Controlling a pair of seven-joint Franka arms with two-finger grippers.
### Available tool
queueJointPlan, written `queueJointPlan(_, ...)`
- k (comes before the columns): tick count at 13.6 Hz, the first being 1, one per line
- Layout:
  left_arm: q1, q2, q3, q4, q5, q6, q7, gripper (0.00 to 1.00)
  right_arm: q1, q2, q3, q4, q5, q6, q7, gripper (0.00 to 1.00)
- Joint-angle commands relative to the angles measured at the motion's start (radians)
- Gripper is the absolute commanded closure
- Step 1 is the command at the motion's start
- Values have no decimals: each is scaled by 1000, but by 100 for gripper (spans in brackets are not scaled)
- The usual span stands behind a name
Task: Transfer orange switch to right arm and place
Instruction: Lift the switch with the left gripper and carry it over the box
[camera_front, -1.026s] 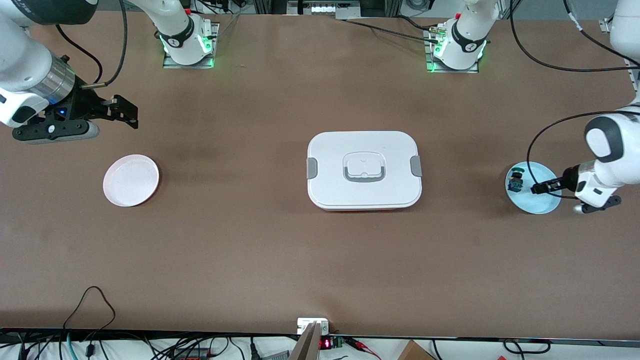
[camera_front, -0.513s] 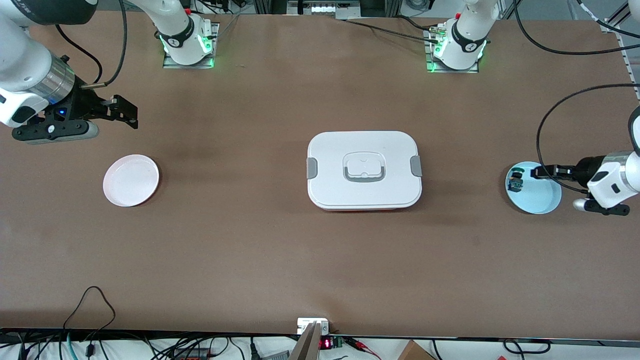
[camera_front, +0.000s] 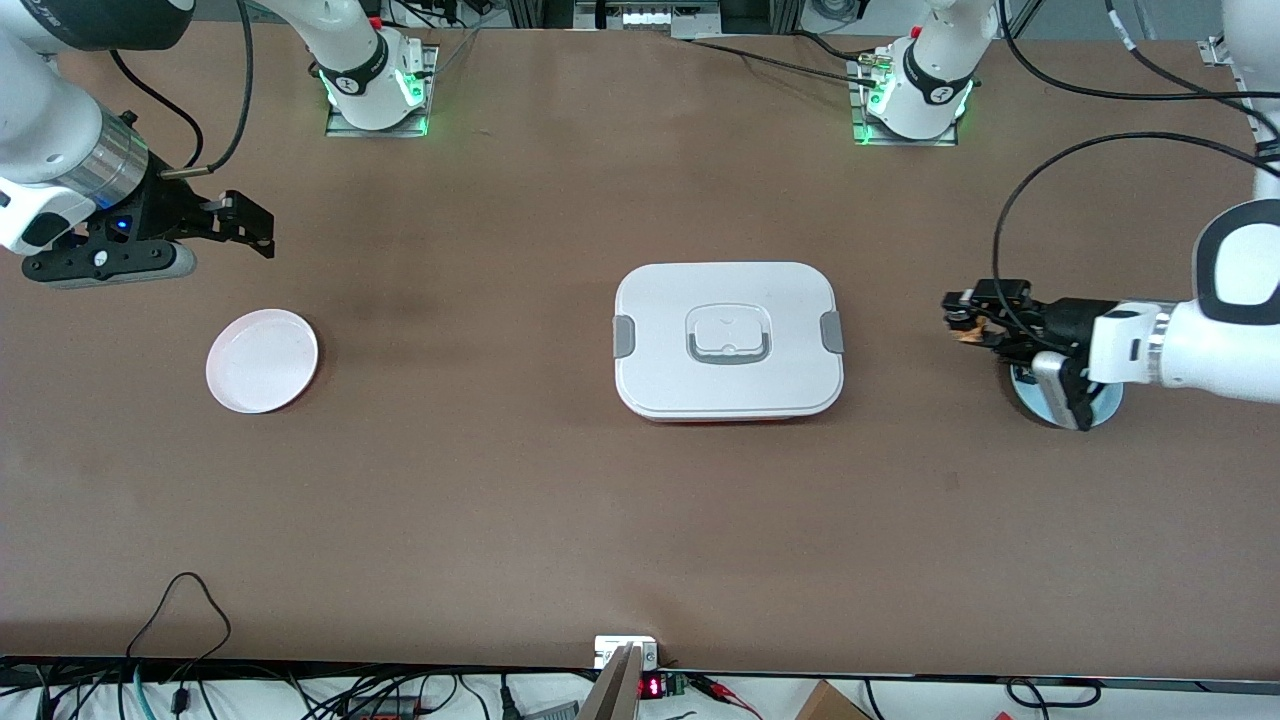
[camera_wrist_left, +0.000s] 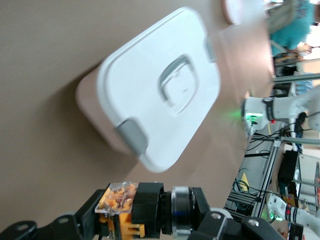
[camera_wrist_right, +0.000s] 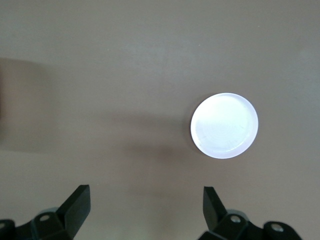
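Note:
My left gripper (camera_front: 968, 318) is shut on the orange switch (camera_front: 969, 335), a small black and orange part. It holds the switch in the air between the light blue plate (camera_front: 1104, 406) and the white lidded box (camera_front: 728, 340). In the left wrist view the switch (camera_wrist_left: 142, 214) sits clamped between the jaws of the left gripper (camera_wrist_left: 145, 221). My right gripper (camera_front: 245, 225) is open and empty. It hangs over the table at the right arm's end, near the white plate (camera_front: 262, 360). The right wrist view shows the right gripper (camera_wrist_right: 145, 207) with its fingers wide apart, and the white plate (camera_wrist_right: 224, 126).
The white lidded box also shows in the left wrist view (camera_wrist_left: 160, 100) and stands at the table's middle. The left arm's wrist covers most of the light blue plate. Cables lie along the table's near edge.
My left gripper has risen from the light blue plate with the orange switch and moved toward the white box. The right arm has not moved.

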Motion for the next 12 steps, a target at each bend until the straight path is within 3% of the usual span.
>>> queueJointPlan(1, -13, 43, -91, -6, -112, 111, 223, 88, 7, -4, 1, 9, -33, 8, -3, 0)
queueJointPlan(3, -70, 100, -134, -6, -225, 261, 489, 87, 17, 14, 3, 58, -30, 10, -2, 0)
queueJointPlan(5, -124, 104, -139, -18, -348, 325, 673, 90, 41, 20, 1, 75, -31, -15, 3, 0)
queueJointPlan(7, -176, 122, -142, -27, -388, 412, 904, 100, 46, 36, 1, 72, -22, -21, -6, 0)
queueJointPlan(9, -211, 116, -145, -62, -515, 449, 994, 100, 64, 57, 1, 75, -19, -41, -8, 0)
queueJointPlan(12, -202, 104, -211, -90, -601, 494, 1034, 100, 115, 76, 0, 78, 1, -101, -70, 0)
